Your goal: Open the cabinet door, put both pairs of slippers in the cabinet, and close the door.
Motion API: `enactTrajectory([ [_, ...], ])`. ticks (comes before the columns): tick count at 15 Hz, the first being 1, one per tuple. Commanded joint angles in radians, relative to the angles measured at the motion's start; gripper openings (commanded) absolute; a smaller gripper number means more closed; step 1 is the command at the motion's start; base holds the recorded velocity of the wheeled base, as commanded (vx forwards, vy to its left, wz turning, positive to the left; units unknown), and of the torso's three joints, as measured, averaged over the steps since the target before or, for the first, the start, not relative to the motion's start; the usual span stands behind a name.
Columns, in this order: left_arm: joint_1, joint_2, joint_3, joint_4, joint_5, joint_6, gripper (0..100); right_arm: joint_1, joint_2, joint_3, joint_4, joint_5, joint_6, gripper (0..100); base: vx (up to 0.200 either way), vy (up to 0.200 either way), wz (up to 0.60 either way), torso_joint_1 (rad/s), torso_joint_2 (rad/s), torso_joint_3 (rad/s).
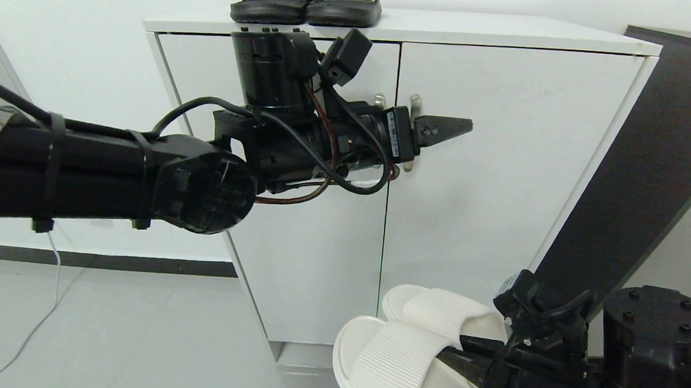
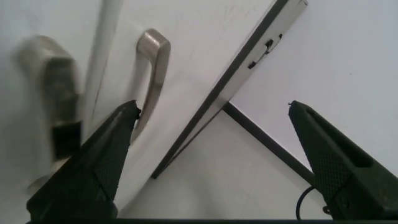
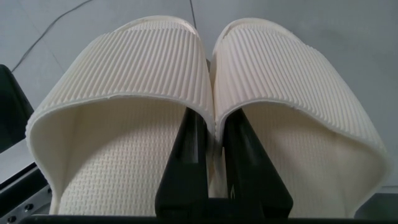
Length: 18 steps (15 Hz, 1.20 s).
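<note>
white slippers: a ribbed pair side by side, low in front of the cabinet's right door, off the floor and short of the cabinet front, toes to the left.
right hand: clenched on the white slippers; its two dark fingers run in under the straps, one in each slipper, and press the two inner walls together between them.
black slippers: a pair side by side on top of the cabinet, above its left door, at the front edge of the top.
cabinet: white, two doors, both shut and flush, with a thin seam down the middle.
handles: two metal ones high up, the left handle and the right handle on either side of the seam.
left hand: released, jaws spread wide, grasping nothing; it lies level across the cabinet front at handle height, the fingers in front of the right door just past the seam. In the left wrist view one fingertip is just beside a handle; contact cannot be told, nor which door's handle it is.
dark panel: leans along the cabinet's right side.
floor: grey, with a thin cable trailing across it left of the cabinet.
wall: white, behind the cabinet, with a dark strip at its foot.
</note>
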<state>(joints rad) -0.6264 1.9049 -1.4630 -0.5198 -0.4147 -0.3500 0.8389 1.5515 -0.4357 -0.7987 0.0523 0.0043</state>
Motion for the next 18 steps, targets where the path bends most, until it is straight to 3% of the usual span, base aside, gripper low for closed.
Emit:
enactTrajectory([
  [1, -0.001, 0.013, -0.007, -0.003, 0.005, 0.000, 100, 0.000, -0.002, 0.000, 0.000, 0.001, 0.000, 0, 0.000, 0.000, 0.00, 0.000, 0.00, 0.000],
  [2, -0.003, 0.011, -0.005, -0.003, 0.005, 0.000, 0, 0.000, -0.004, 0.000, 0.000, 0.004, 0.000, 0, 0.000, 0.000, 0.00, 0.000, 0.00, 0.000],
  [7, -0.022, -0.030, 0.020, -0.002, 0.005, 0.000, 0, 0.000, -0.014, 0.014, 0.000, 0.032, -0.001, 0, 0.000, 0.000, 0.00, 0.000, 0.00, 0.000],
  [13, -0.079, -0.130, 0.141, -0.013, 0.019, 0.003, 0, 0.005, -0.079, 0.069, 0.006, 0.173, -0.006, 0, 0.000, 0.000, 0.00, 0.000, 0.00, 0.000],
  [18, -0.098, -0.233, 0.277, -0.016, 0.027, 0.034, 0, 0.006, -0.077, 0.075, 0.006, 0.175, -0.033, 0, 0.000, 0.000, 0.00, 0.000, 0.00, 0.000],
])
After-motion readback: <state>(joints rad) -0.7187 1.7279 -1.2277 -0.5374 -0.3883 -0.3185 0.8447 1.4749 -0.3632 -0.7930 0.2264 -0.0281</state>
